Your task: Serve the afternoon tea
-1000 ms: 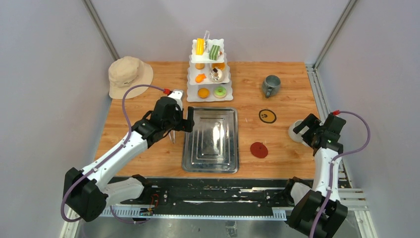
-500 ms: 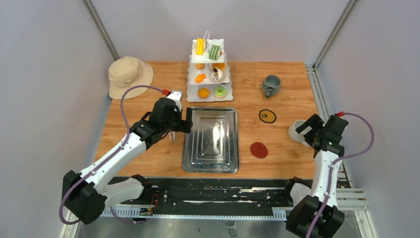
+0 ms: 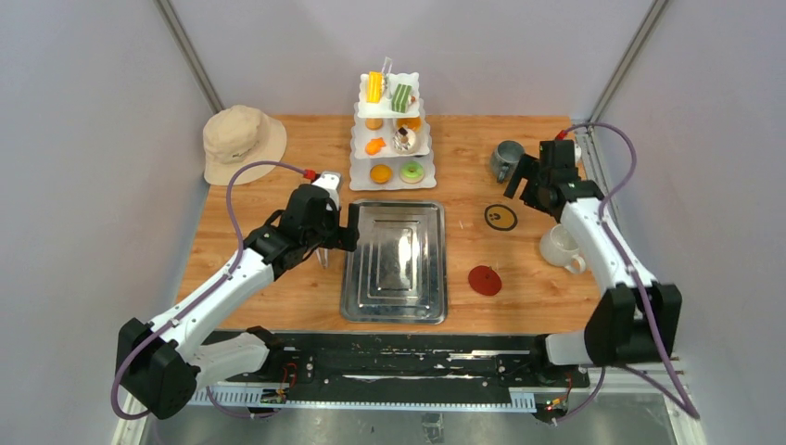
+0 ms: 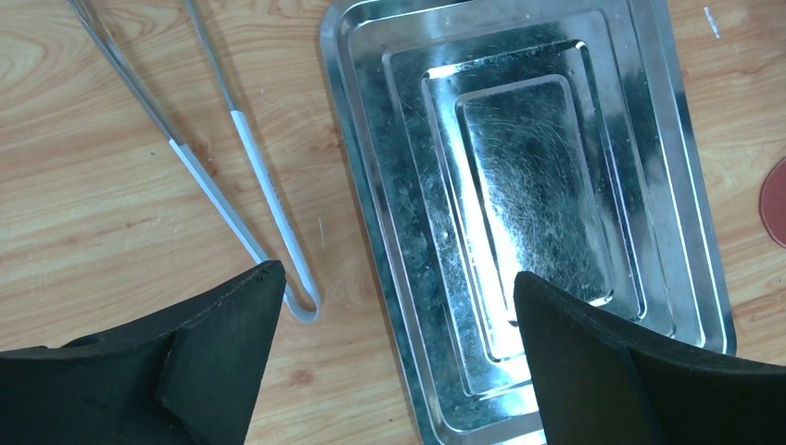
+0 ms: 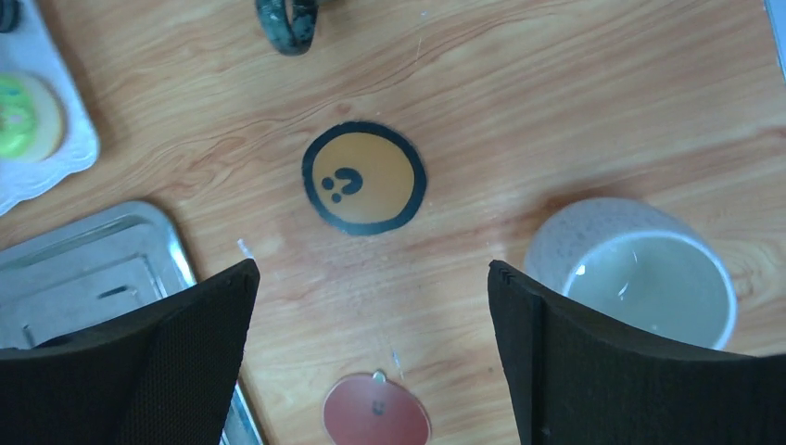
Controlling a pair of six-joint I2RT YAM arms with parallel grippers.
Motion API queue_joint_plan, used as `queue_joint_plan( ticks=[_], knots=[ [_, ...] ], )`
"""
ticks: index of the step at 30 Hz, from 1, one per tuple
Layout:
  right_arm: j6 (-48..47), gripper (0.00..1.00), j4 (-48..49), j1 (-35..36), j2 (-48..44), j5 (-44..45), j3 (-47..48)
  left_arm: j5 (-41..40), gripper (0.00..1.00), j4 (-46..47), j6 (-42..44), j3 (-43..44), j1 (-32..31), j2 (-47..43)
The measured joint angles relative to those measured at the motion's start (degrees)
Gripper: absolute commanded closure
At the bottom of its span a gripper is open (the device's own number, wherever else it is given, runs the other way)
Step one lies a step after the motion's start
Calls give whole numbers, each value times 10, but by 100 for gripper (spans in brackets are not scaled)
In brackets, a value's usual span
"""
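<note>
A white three-tier stand at the back holds small pastries and donuts in orange, green and white; one green donut shows in the right wrist view. The grey mug stands back right, and only its handle shows to the right wrist. The white mug stands upright near the right edge. My right gripper hangs open above the yellow coaster, holding nothing. My left gripper is open over the tray's left rim.
A steel tray lies in the middle, with metal tongs on the wood to its left. A red coaster lies right of the tray. A beige hat sits back left.
My right arm has swung from beside the white mug at the right edge back and inward to just in front of the grey mug. The left arm has hardly moved.
</note>
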Motion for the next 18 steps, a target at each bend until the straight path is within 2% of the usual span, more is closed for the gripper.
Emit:
queue_joint_plan(
  ticks=[5,10,18],
  knots=[
    [0,9,-18,12,151,34,76,-8,2,-4,-2,-2,0,0],
    [0,12,-27,29,264,48,158,-14,2,-7,-2,-2,0,0],
    [6,28,-30,33,403,54,275,-25,2,-9,2,-2,0,4]
  ],
)
